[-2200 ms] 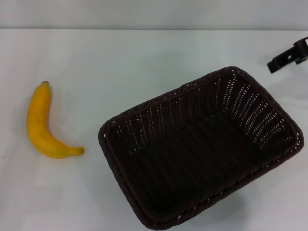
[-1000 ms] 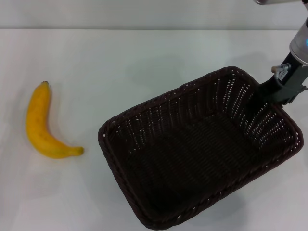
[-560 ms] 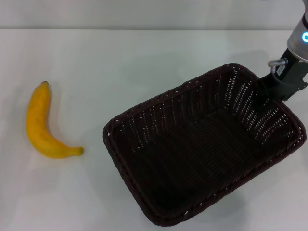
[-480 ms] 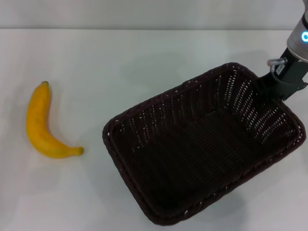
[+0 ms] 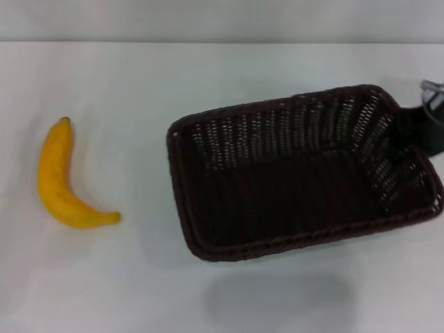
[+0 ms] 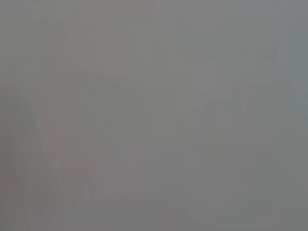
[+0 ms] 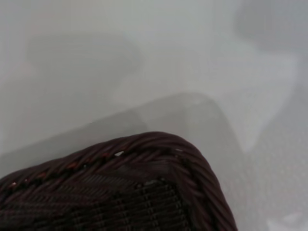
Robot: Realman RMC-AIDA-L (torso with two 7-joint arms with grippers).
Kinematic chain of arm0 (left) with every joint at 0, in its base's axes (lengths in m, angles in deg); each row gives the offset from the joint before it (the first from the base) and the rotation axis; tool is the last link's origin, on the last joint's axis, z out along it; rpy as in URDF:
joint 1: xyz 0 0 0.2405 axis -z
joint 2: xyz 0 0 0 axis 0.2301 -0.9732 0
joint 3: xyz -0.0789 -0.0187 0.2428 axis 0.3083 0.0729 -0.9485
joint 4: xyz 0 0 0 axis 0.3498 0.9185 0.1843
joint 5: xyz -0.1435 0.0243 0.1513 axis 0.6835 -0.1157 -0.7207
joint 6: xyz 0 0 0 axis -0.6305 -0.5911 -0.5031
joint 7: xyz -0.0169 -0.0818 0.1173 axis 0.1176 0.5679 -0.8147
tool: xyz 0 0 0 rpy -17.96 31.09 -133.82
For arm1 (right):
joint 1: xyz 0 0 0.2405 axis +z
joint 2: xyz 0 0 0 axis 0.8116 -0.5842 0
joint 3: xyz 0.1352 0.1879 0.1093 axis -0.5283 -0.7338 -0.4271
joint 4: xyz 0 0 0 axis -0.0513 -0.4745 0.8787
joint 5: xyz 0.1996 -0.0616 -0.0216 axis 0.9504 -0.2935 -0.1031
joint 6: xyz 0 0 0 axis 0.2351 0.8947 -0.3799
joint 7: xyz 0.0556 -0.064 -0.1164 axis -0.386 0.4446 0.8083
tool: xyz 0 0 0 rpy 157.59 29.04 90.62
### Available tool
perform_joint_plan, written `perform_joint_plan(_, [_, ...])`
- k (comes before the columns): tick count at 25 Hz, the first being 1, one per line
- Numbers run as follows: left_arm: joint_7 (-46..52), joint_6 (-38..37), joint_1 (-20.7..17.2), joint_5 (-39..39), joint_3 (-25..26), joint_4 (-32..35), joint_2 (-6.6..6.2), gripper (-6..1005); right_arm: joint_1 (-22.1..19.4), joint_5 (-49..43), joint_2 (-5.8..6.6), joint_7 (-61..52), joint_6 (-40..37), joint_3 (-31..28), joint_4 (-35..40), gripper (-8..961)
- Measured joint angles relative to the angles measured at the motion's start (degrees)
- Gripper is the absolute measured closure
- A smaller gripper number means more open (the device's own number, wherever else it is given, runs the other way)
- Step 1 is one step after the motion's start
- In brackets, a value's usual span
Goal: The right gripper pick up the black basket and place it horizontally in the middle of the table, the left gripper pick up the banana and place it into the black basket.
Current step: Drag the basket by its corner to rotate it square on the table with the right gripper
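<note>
The black basket (image 5: 298, 184) stands on the white table (image 5: 208, 69), its long side running left to right, and casts a shadow on the table beside it. My right gripper (image 5: 424, 130) is shut on the basket's right rim at the right edge of the head view. The right wrist view shows a braided corner of the basket (image 7: 144, 192) on the table. The yellow banana (image 5: 61, 182) lies on the table at the far left, well apart from the basket. My left gripper is out of view; the left wrist view shows only plain grey.
The table's far edge (image 5: 222, 41) runs along the back of the head view. Bare white table lies between the banana and the basket and in front of both.
My right gripper came down onto the basket's right rim and shut on it. The basket has turned from slanted to lengthwise across the table, and moved back. The banana has not moved.
</note>
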Motion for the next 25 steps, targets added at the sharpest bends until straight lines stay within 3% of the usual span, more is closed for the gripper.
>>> perform_joint_plan(6, [0.00,-2.11,1.48,-0.14,0.00,0.00,-0.59,155,-3.82,-0.88,0.00,-4.55,5.76,2.51,7.44,745])
perform_joint_plan(12, [0.00,-2.58,2.00,-0.43,0.00,0.00,-1.19,158,-4.47,-2.68,0.28,-5.51,7.99,2.79,9.91,781])
perform_joint_plan(25, [0.00,-3.26,2.75,-0.15,0.00,0.00,-1.33,163,-4.54,-4.59,3.49,-2.09,7.49,4.28,9.35,762])
